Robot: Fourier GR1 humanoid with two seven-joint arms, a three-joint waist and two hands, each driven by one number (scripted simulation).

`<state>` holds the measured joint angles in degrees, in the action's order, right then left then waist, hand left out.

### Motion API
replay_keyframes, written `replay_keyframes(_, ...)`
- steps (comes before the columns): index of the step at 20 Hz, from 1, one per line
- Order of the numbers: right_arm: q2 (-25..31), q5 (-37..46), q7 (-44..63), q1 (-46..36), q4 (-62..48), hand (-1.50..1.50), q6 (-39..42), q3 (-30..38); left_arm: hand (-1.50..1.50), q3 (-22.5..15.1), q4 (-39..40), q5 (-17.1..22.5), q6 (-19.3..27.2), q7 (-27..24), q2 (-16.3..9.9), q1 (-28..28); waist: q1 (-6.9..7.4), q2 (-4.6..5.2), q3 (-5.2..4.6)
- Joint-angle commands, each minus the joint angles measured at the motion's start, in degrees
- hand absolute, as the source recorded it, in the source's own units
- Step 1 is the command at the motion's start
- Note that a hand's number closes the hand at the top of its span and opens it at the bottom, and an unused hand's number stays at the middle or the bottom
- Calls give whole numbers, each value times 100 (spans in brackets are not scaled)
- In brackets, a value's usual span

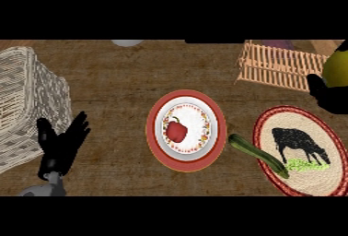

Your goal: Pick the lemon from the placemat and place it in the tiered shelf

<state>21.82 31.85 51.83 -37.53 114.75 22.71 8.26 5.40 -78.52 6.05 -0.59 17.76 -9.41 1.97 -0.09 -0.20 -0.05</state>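
spreading across the whole view is a brown wooden counter top (115, 83). next in bulk, at the left edge, stands a pale wicker basket (27, 101), its weave running in fine rows. at the upper right sits the tiered shelf (279, 64), a light wooden frame of thin slats, tilted a little against the view. low on the right lies the round placemat (272, 133), straw-coloured with a red patterned rim and a black cow figure grazing on a green patch; it bears no lemon. in the middle is a red-rimmed plate (197, 156) with a white, flower-edged dish on it, and a red bell pepper (176, 131) rests on that dish. a green cucumber (255, 154) lies slantwise, one end on the counter beside the plate, the other over the placemat's rim.

the lemon (336, 69) shows at the right edge, yellow with a dull olive shade, only partly in view, so its long axis and which way it points cannot be told. it is up off the counter, just right of the shelf, with the right hand (329, 97) curled under and round it. the left hand (62, 143) rests at the lower left near the basket, fingers straight and spread, upward. no writing or labels can be read anywhere.
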Motion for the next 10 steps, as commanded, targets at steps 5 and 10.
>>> replay_keyframes(5,903,-342,3,-1503,-1556,150,149,880,0,-104,-17,-81,-46,-66,82,-10,65,21,1)
replay_keyframes(10,1446,-331,-702,-1845,-2644,150,36,1143,0,105,265,94,-221,-70,-45,179,59,29,3)
